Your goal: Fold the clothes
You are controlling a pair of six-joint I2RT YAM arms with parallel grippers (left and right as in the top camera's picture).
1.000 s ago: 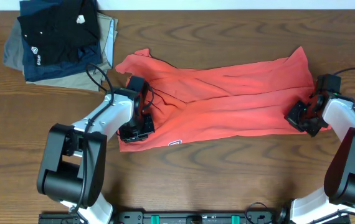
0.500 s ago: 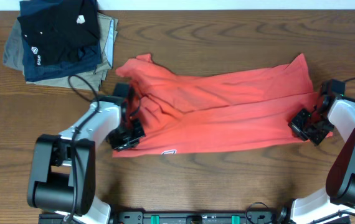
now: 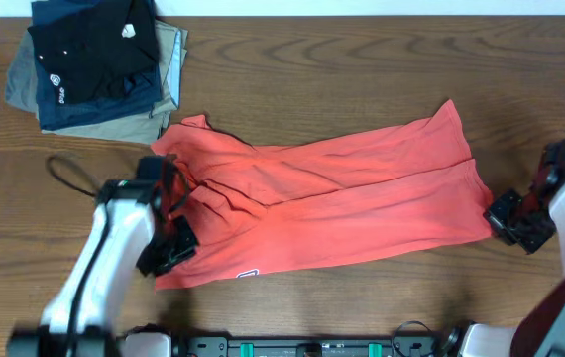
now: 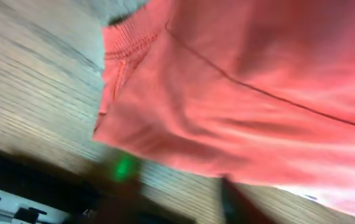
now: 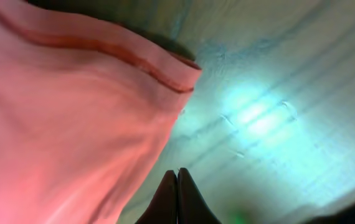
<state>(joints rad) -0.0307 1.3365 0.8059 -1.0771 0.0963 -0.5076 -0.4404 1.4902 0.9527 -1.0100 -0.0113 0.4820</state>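
Only its wrist view showed the right end effector [image 5: 177,186] closed, fingertips together beside the T-shirt [image 3: 332,203] hem. The left end effector [image 4: 174,202], blurred, stood parted above the cloth's edge.

The T-shirt [image 3: 332,203] lies across the middle of the table [image 3: 362,69], stacked garments [image 3: 94,64] behind its left end

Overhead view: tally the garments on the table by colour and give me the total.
Red T-shirt: 1
Black folded garment: 1
Navy folded garment: 1
Khaki folded garment: 1
Grey folded garment: 1
Total: 5
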